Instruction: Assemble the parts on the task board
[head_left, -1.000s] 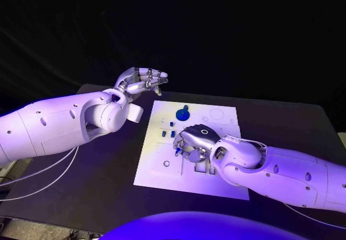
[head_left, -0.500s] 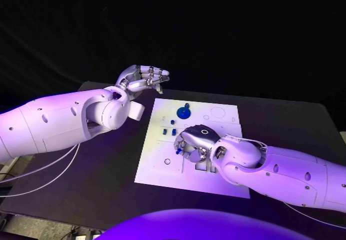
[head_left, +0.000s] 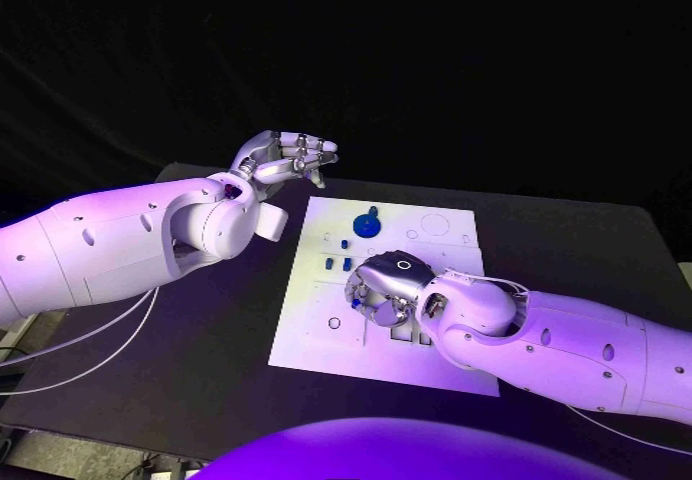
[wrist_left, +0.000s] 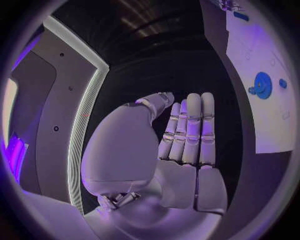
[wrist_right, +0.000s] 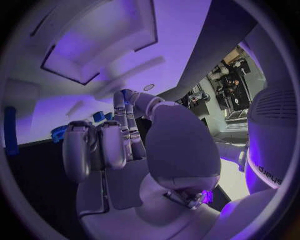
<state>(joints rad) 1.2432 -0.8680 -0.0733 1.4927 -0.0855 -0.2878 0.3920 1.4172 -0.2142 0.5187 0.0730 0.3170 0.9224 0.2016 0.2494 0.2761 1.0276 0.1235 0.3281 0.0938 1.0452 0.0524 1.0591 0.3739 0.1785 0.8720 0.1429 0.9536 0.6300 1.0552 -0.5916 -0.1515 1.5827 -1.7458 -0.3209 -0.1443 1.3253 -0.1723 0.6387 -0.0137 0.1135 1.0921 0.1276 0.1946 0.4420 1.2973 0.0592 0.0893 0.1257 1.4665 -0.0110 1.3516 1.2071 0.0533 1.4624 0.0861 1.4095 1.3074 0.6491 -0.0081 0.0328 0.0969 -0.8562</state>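
The white task board (head_left: 320, 340) lies mid-table. A blue gear (head_left: 366, 226) stands in it at the far end, also visible in the left wrist view (wrist_left: 262, 85). Three small blue parts (head_left: 338, 264) sit just nearer. My right hand (head_left: 384, 291) hangs over the board's middle, fingers curled down. In the right wrist view, its thumb and a finger meet on a small blue part (wrist_right: 127, 93). My left hand (head_left: 289, 157) hovers raised beyond the board's far left corner, half curled and holding nothing (wrist_left: 187, 135).
The board has rectangular cut-outs (head_left: 407, 337) under my right forearm and round holes (head_left: 434, 226) at its far right. The black table (head_left: 188, 370) spreads all round the board. White cables (head_left: 87, 350) hang from the left arm.
My left hand has stayed still. My right hand has edged a little to the left over the board and stays curled down.
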